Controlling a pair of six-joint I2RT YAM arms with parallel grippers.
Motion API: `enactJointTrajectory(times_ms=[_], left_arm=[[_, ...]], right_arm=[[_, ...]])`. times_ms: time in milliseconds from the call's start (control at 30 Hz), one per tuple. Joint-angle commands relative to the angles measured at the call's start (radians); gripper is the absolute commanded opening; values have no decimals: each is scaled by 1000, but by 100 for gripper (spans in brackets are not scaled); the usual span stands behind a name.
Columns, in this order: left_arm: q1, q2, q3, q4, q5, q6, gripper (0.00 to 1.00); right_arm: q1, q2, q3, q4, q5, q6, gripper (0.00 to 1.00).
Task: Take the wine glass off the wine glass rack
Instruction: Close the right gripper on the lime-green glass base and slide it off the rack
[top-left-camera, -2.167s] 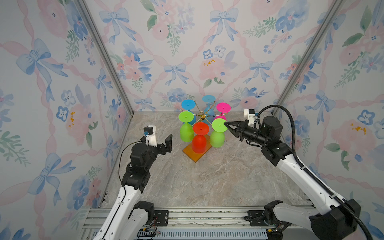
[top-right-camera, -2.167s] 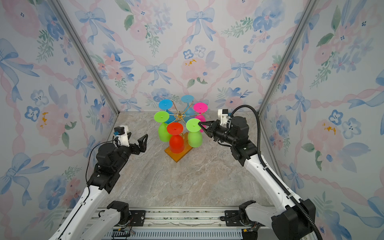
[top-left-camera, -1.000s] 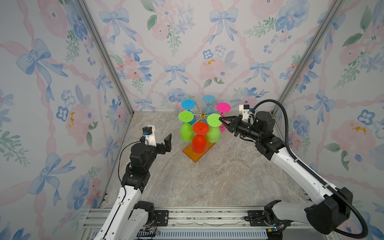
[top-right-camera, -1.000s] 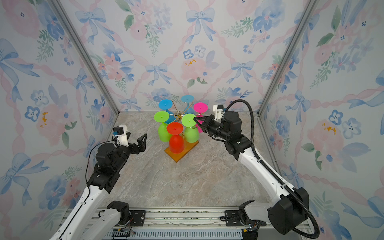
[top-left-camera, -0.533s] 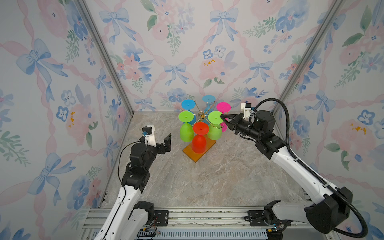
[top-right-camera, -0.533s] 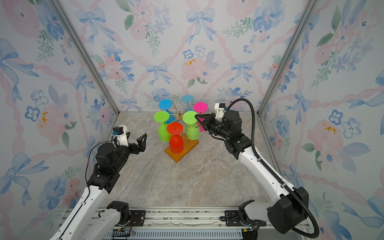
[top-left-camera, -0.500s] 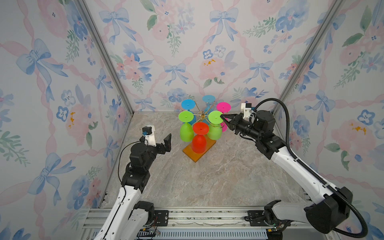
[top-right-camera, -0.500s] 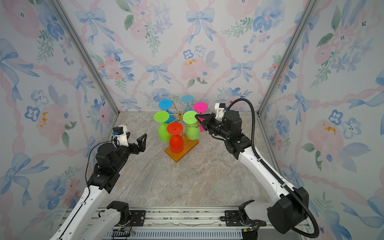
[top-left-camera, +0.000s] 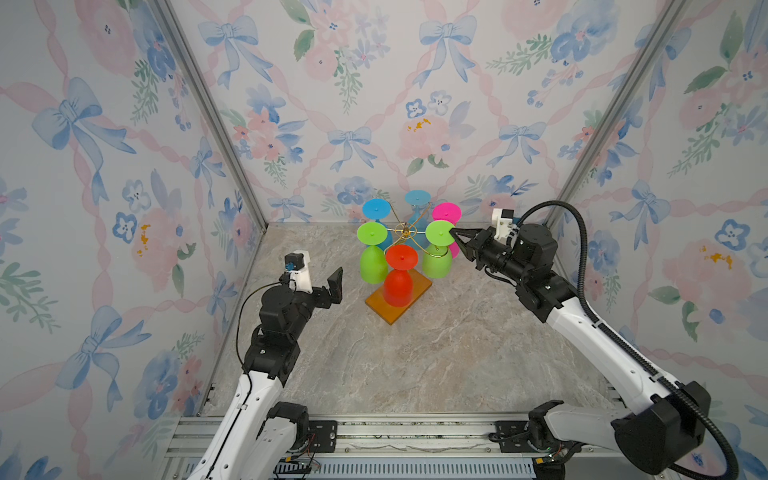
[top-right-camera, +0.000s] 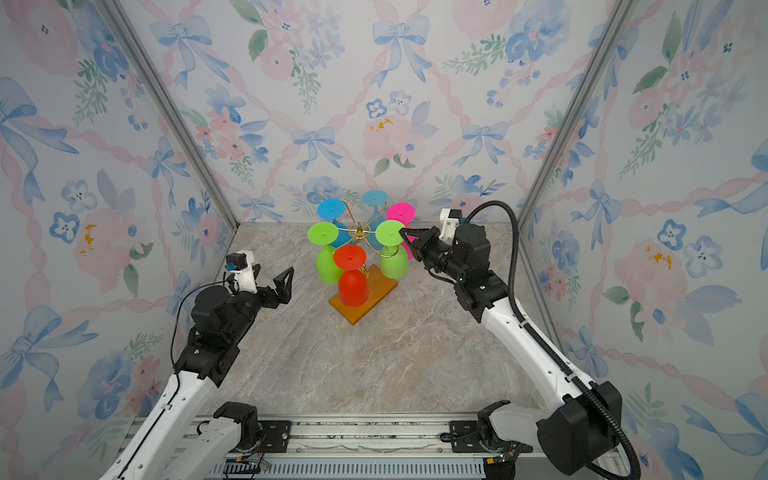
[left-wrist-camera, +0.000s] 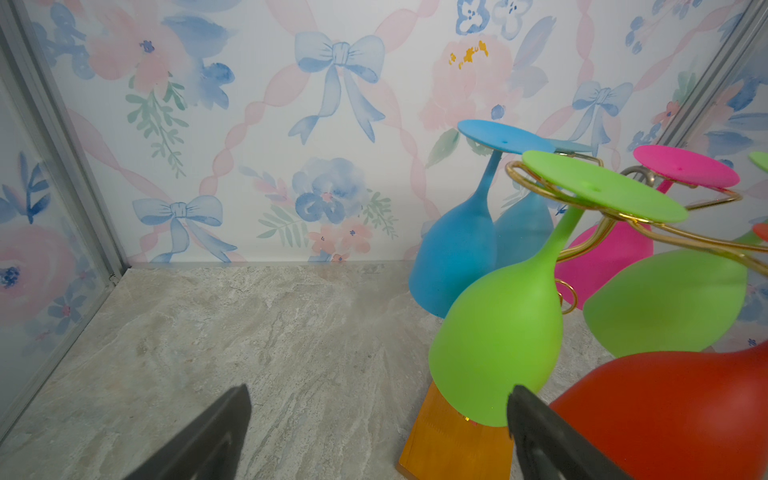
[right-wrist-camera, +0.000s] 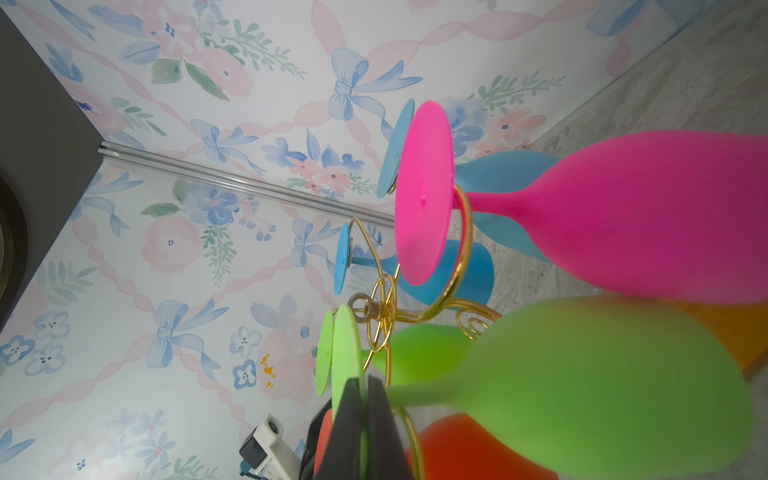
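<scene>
The wine glass rack (top-left-camera: 405, 228) (top-right-camera: 359, 230) is gold wire on an orange-brown wooden base (top-left-camera: 415, 297), at the back middle of the table. Several coloured glasses hang upside down on it. My right gripper (top-left-camera: 454, 231) (top-right-camera: 402, 231) (right-wrist-camera: 364, 399) is shut on the edge of the round foot of the right-hand green wine glass (top-left-camera: 436, 262) (top-right-camera: 392, 262) (right-wrist-camera: 582, 374). That glass's stem has come out of its gold arm. My left gripper (top-left-camera: 322, 286) (top-right-camera: 270, 282) (left-wrist-camera: 378, 415) is open and holds nothing, left of the rack and apart from it.
A red glass (top-left-camera: 398, 282) hangs at the rack's front, a second green glass (top-left-camera: 372, 266) at its left, and blue (top-left-camera: 376, 210) and pink (top-left-camera: 446, 212) glasses behind. Floral walls stand close behind and beside the rack. Marble tabletop (top-left-camera: 395, 365) stretches in front of it.
My right gripper has moved a little back, taking the green glass's foot with it. The left arm has not moved.
</scene>
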Motion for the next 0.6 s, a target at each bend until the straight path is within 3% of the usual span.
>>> enactJointTrajectory(times_ms=[0, 567], left_arm=[[8, -5, -13, 24, 7, -17, 98], [8, -35, -15, 4, 3, -14, 98]], right_arm=[[-13, -56, -25, 25, 9, 8, 0], [-61, -204, -94, -73, 8, 2, 0]])
